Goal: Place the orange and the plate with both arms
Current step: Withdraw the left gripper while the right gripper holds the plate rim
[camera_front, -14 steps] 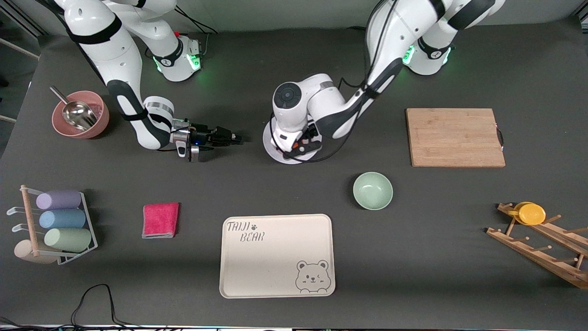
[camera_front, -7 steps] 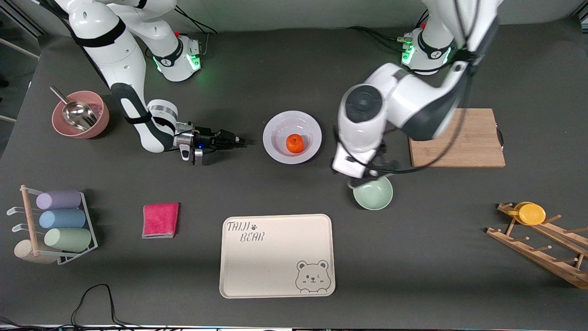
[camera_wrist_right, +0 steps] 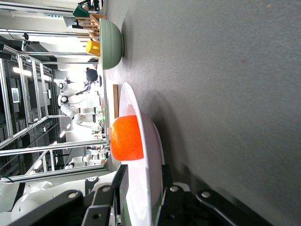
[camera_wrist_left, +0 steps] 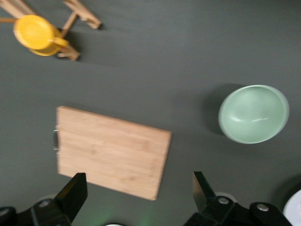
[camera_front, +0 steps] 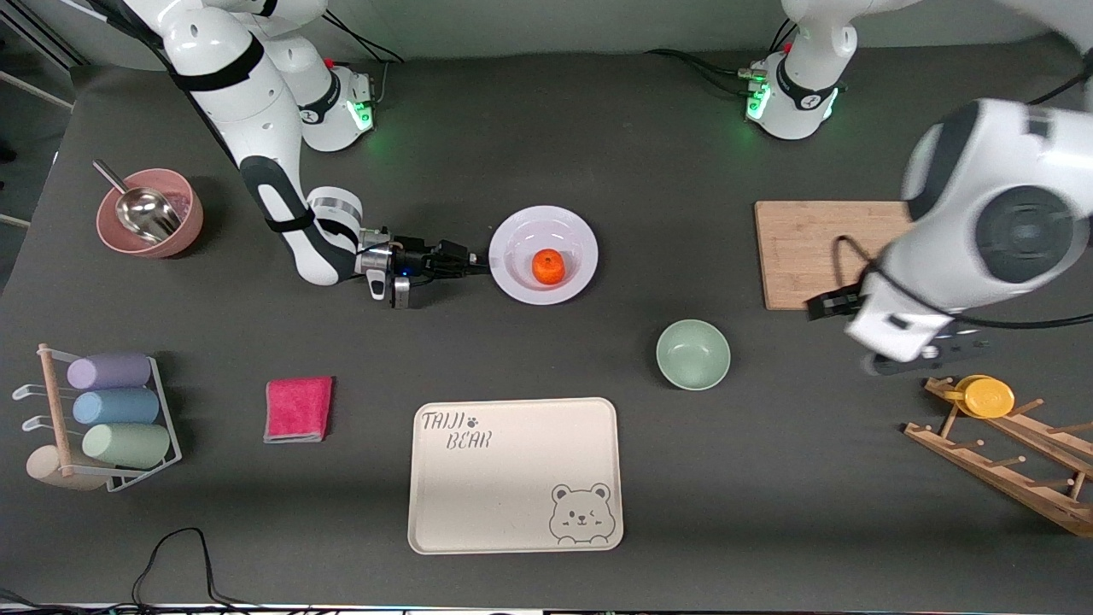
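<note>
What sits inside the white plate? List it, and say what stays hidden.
Only the orange lies in the plate. The plate's centre under the orange is covered. The right hand is at the rim.

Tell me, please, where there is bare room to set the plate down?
Bare mat lies between the plate and the bear tray, and between the green bowl and the wooden rack. The tray itself is bare. The table ends are crowded.

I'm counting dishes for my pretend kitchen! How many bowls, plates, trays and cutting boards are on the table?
Bowls: 2, the green bowl and the pink bowl
Plates: 1, the white plate holding the orange
Trays: 1, the bear tray
Cutting boards: 1, the wooden board
Total: 5
</note>
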Robot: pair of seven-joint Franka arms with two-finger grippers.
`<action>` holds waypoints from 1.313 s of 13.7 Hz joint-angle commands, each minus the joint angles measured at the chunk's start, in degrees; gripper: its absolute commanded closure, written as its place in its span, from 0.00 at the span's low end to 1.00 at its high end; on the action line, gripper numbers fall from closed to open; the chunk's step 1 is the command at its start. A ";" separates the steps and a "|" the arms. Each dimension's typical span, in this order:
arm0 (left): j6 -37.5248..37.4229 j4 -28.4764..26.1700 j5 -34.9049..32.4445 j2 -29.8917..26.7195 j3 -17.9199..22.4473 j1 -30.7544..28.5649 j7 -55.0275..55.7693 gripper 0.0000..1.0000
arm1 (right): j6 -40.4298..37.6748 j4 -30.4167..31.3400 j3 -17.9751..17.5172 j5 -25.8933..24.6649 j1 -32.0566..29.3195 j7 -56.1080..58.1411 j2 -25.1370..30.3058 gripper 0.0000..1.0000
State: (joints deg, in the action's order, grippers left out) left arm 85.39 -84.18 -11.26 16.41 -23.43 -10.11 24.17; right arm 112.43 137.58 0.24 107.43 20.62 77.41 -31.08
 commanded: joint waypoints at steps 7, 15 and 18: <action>-2.69 -6.60 10.56 -11.04 39.16 19.51 -25.23 0.00 | 0.24 -5.30 -1.03 1.73 2.67 0.02 -3.90 0.65; 1.19 -13.91 9.86 -10.78 28.27 11.33 -26.90 0.00 | -0.55 -5.39 -0.94 1.30 1.88 -3.04 -0.75 1.00; 1.01 -13.64 8.72 -9.38 28.27 11.07 -27.69 0.00 | -0.55 -5.04 -0.86 -0.89 0.83 -9.45 5.48 1.00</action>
State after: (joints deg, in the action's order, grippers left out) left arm 86.95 -97.20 -1.46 7.21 5.46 2.04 -2.70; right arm 112.16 131.44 -0.73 107.75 21.88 73.39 -31.75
